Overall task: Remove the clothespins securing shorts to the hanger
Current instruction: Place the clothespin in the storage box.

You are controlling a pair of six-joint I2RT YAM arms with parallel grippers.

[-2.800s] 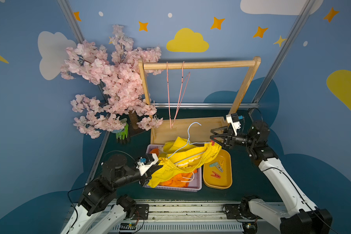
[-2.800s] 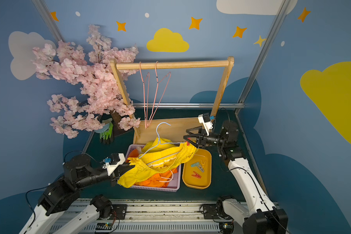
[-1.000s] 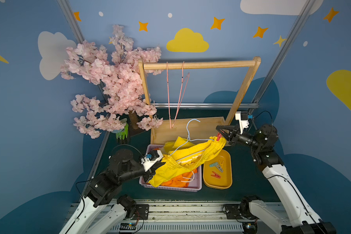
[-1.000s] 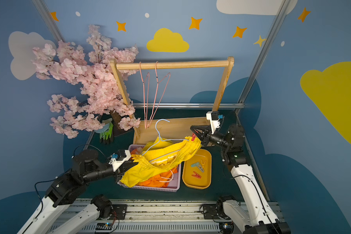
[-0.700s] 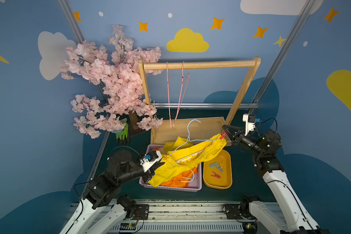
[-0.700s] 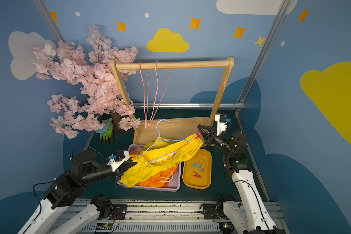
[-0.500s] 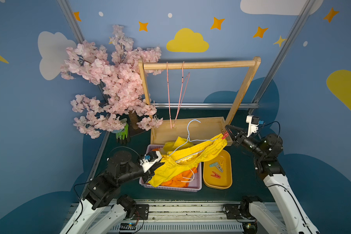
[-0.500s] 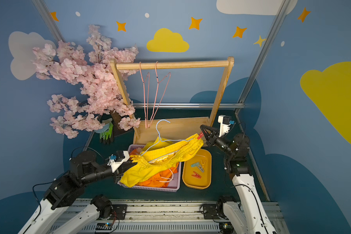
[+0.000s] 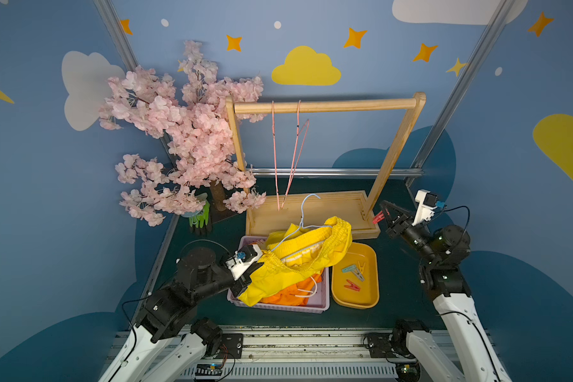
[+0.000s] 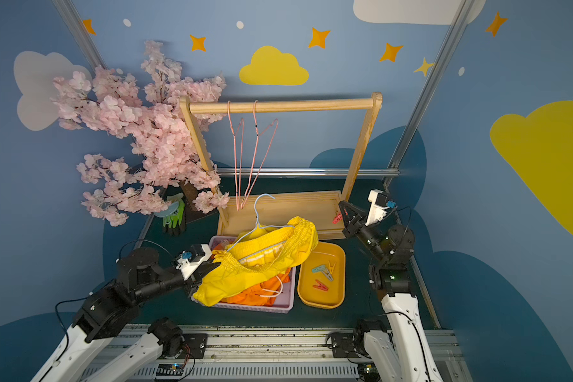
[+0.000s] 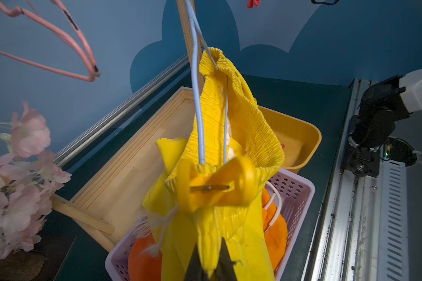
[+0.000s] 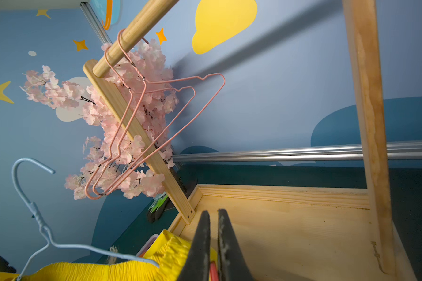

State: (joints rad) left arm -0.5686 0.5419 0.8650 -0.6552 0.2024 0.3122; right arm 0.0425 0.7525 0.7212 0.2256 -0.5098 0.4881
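Jaws of the right gripper (image 9: 383, 216) stand almost together, pinching a red clothespin (image 9: 377, 218) that sticks out from their tips. It hangs in the air over the right end of the wooden rack (image 9: 325, 105), toward the back right corner of the table (image 9: 391, 314), apart from the cloth. In the right wrist view the two black fingers (image 12: 200, 243) lie side by side with the red peg between them.

The left gripper (image 11: 210, 265) is closed tight on a fold of the yellow shorts (image 9: 298, 264), holding them up over the basket (image 9: 278, 306) near the table's front edge. The shorts drape from a light blue hanger (image 9: 303, 211), whose hook points up toward the rack. A yellow clothespin (image 11: 215, 187) is clipped over the gathered waistband and the hanger wire, just beyond the left jaws.

Orange shorts (image 9: 288, 291) lie in the basket beneath. Just to its right sits a yellow tray (image 9: 354, 302) holding loose clothespins (image 9: 353, 274) in teal, yellow, grey and red. Two pink hangers (image 9: 291, 155) hang from the rack's bar. A blossom tree (image 9: 179, 132) and green-and-black gloves (image 9: 201, 218) stand at the back left corner.
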